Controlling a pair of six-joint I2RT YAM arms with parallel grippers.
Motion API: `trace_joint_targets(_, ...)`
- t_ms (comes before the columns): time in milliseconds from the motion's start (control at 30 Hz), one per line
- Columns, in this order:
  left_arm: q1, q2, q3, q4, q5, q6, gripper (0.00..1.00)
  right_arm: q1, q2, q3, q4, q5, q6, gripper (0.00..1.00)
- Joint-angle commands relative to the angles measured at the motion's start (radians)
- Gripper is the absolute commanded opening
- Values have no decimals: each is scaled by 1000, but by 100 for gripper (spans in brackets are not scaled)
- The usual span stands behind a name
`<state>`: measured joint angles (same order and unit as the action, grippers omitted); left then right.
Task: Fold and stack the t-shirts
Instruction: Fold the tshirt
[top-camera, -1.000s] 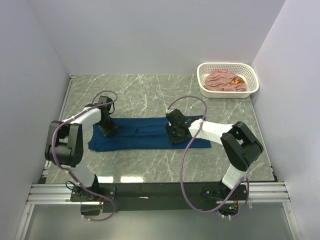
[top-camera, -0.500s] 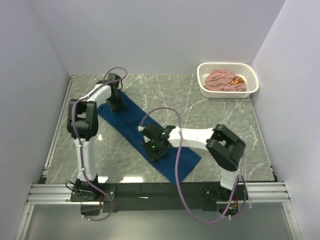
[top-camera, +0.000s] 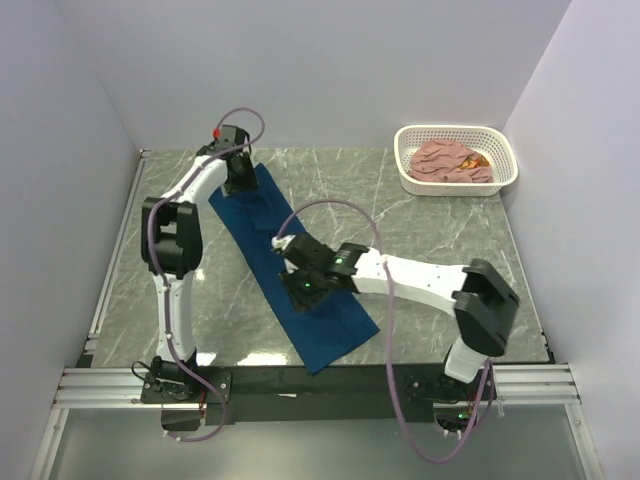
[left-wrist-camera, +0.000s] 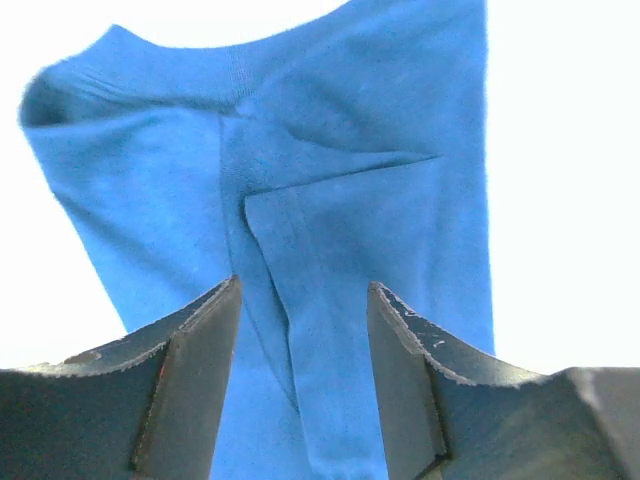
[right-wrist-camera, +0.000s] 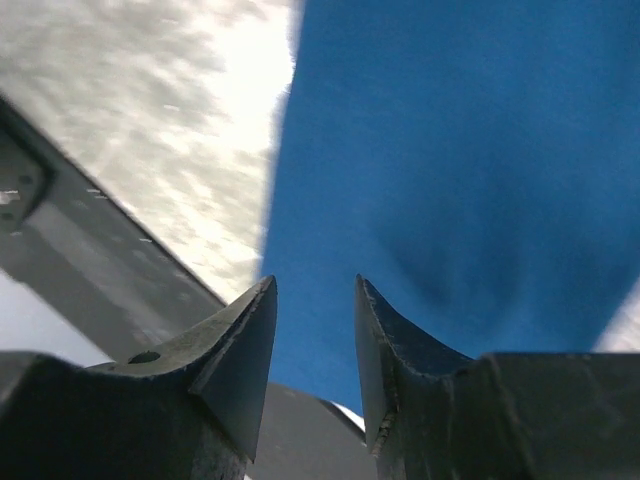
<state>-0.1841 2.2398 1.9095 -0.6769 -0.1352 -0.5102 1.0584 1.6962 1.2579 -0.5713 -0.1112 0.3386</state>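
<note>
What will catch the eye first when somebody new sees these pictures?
A navy t-shirt, folded to a long strip, lies diagonally across the table, with the left tool at its far end and the right tool near its middle. In the far right corner a white basket holds a pink t-shirt.
</note>
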Motion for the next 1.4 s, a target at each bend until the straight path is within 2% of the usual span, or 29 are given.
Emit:
trace_joint_targets(0, 2, -189, 7, 20, -32, -33, 59, -17, -75, -84, -50, 89, -12, 45)
trace_joint_targets(133, -14, -246, -62, -65, 15, -102, 57, -20, -121, -199, -30, 99, -4, 45)
trace_joint_targets(267, -54, -305, -228, -15, 49, -139, 53, -20, -118, -245, -18, 96, 2, 45)
trace_joint_targets(367, -89, -281, -264, -4, 48, -143, 51, -20, -113, -267, 1, 93, 4, 45)
trace_joint_targets(500, -127, -180, -222, -29, 17, -143, 51, -20, -83, -275, 20, 87, 5, 45)
trace_joint_targets(867, -137, 20, -118, -26, 17, -128, 50, -18, 32, -249, 65, 2, 23, 44)
trace_joint_targets(1067, -137, 151, 32, 0, 6, -61, 53, -12, 124, -135, 56, -70, 1, 44)
trace_joint_targets(1167, -137, 213, 164, -6, 23, -25, 57, -14, 172, -43, 30, -65, -7, 44)
trace_joint_targets(1267, -137, 216, 218, -10, 37, -1, 61, -12, 187, 64, -5, -70, -6, 44)
trace_joint_targets(1367, -135, 131, 194, 0, 29, 25, 65, -14, 142, 84, -25, -29, 17, 45)
